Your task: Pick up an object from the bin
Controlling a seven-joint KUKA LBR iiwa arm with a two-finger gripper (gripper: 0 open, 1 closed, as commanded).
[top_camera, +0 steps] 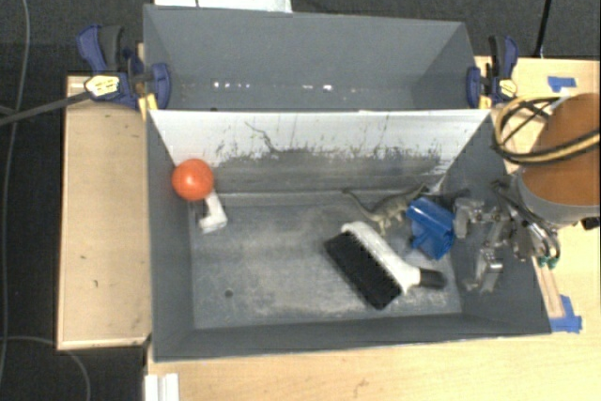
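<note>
The blue plastic piece (432,225), right of centre in the frame, lies just beside the black brush (368,266). It looks light and rigid, perhaps slick, best taken across its narrower sides. The gripper (481,263) hangs just right of it, pointing down; open or closed, I cannot tell.

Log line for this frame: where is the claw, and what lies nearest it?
claw: right side of bin | nearest: blue object, black brush | held: nothing visible | far left: orange ball
</note>
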